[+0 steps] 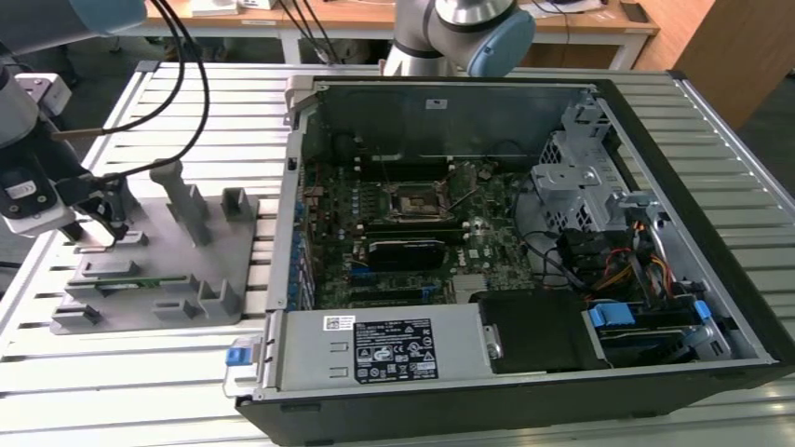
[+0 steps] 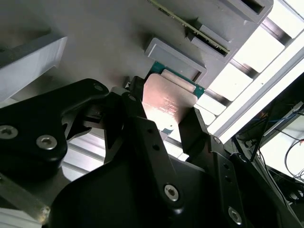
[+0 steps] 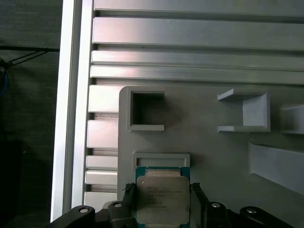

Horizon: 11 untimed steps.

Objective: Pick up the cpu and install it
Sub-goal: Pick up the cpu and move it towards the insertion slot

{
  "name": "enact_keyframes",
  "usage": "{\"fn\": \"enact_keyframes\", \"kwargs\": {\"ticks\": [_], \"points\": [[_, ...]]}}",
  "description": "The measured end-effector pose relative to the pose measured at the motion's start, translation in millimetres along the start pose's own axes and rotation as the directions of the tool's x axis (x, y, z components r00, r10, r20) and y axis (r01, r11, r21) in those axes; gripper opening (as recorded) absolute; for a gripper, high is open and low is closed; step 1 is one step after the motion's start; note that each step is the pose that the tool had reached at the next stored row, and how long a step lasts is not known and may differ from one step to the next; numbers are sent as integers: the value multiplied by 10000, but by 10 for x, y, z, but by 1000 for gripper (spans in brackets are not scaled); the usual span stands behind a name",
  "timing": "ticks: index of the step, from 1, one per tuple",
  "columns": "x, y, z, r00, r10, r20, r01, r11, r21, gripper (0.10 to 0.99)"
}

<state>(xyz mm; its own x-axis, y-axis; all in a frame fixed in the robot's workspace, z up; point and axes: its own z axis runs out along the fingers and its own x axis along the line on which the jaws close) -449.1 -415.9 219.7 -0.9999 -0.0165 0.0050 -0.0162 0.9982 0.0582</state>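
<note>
Fingers (image 3: 129, 194) of my gripper (image 3: 163, 195) are pressing on two opposite edges of the cpu (image 3: 162, 202), so I am grasping it, not hanging slack. I am holding it at the small framed pocket near the edge of the tray (image 3: 213, 156). Whether it is sitting in that pocket or riding just clear of it, I cannot tell. In the second wrist view its flat face is showing a warm tan sheen, with the thin green rim running along the side nearest the pocket's frame. To do this step well, I am judging that I should be squeezing the rim only, evenly from both sides. I should also be lifting straight away from the tray so that no corner is catching on the frame. The chip should be riding level, since a tilt now would likely be carrying through to the socket (image 1: 414, 202), which is lying inside the case (image 1: 497, 410), well apart from the tray. In the exterior view I am hanging low over the end of the tray farthest from the case. As for writing, the cpu's lid is bearing several lines of faint print, and a black-and-white label (image 1: 395, 346) is sitting on the box inside the case; I am not reading any of it off.
</note>
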Motion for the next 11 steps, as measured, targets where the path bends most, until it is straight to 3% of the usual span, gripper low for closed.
{"fn": "enact_keyframes", "kwargs": {"ticks": [11], "points": [[1,3,-28,10000,1,-1,-1,10000,2,541]]}}
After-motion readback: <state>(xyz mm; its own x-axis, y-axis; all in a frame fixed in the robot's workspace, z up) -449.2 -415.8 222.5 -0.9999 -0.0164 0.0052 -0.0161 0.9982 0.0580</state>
